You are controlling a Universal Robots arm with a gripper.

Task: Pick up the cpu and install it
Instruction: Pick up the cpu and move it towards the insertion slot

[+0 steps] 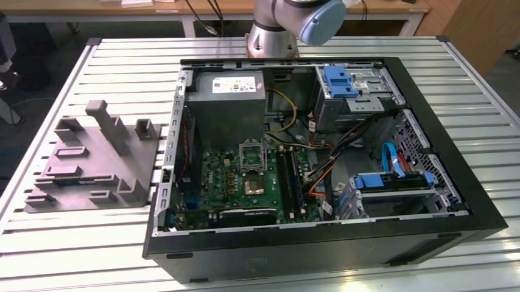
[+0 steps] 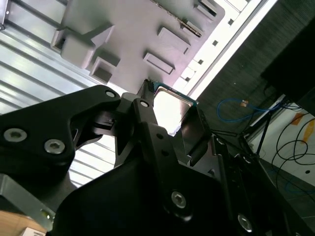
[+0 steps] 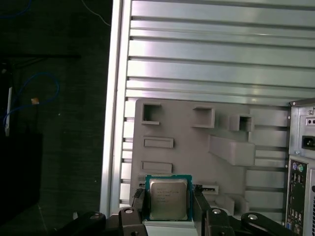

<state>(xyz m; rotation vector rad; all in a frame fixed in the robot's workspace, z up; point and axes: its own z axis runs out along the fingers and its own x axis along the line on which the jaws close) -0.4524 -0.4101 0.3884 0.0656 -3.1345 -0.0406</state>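
The small, thin, square cpu [image 3: 168,197] has a shiny grey metal top and a green edge. In the first wrist view the black metal gripper [image 3: 169,202] pinches it (one finger on each side). Behind it a grey plastic fixture [image 3: 197,142] with blocky bumps lies on the ribbed silver table [image 3: 206,64]. In the exterior view the fixture is at nine o'clock from the open black computer case [image 1: 325,246].
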